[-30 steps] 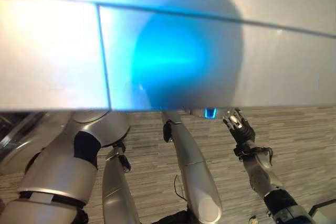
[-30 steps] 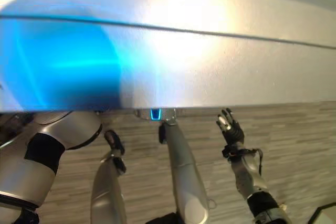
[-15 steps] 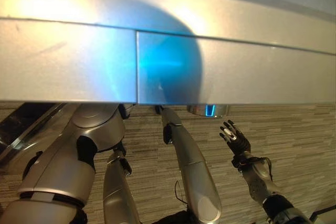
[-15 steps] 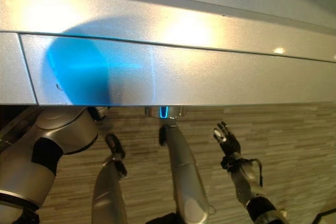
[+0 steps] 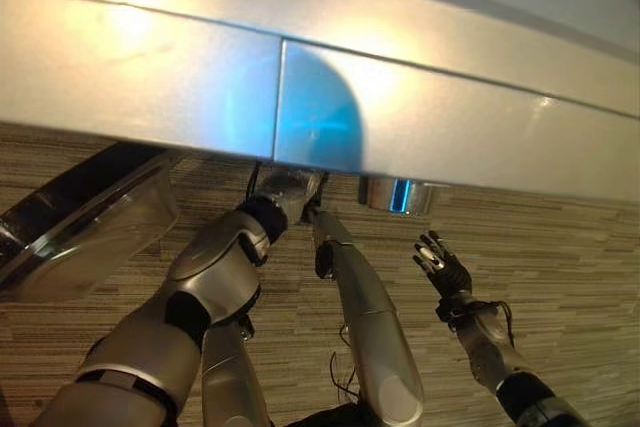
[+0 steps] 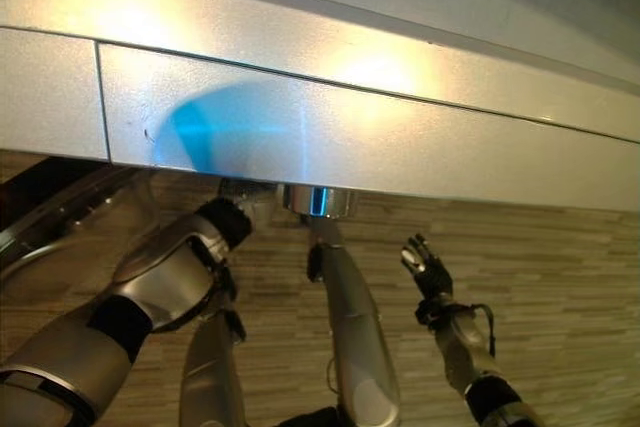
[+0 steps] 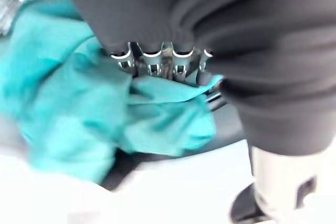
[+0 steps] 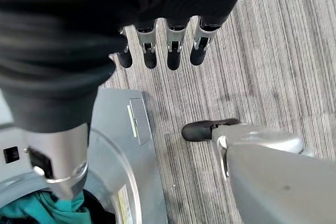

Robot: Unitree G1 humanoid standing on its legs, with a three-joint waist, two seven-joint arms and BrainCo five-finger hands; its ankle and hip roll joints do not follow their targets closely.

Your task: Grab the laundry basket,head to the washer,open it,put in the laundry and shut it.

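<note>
- Teal cloth, the laundry [image 7: 79, 103], is lying bunched in the washer's [image 8: 113, 182] drum in your left wrist view, and a corner of it is also peeking out of the drum in your right wrist view.
- Your left hand [image 7: 157, 61] is drawing back out of the drum and away from that cloth. Its fingers [image 7: 152, 64] are pointing down into the folds, but they are spread open and not gripping the cloth.
- Your left arm is running up under the silver top edge of the washer in the head views, with the hand itself tucked beneath that edge.
- Your right hand [image 5: 440, 269] is hanging free over the striped floor [image 5: 560, 277], well apart from the machine. Its fingers [image 8: 157, 53] are straight and relaxed, holding nothing.
- Your washer door [image 5: 90, 237] is standing swung wide at your left in the head views, so the opening step looks done.
- Loading looks underway or nearly finished, judging by the cloth already inside.
- You are probably left with pulling the left hand clear, checking that no cloth is trailing over the drum's rim, and swinging the door shut.
</note>
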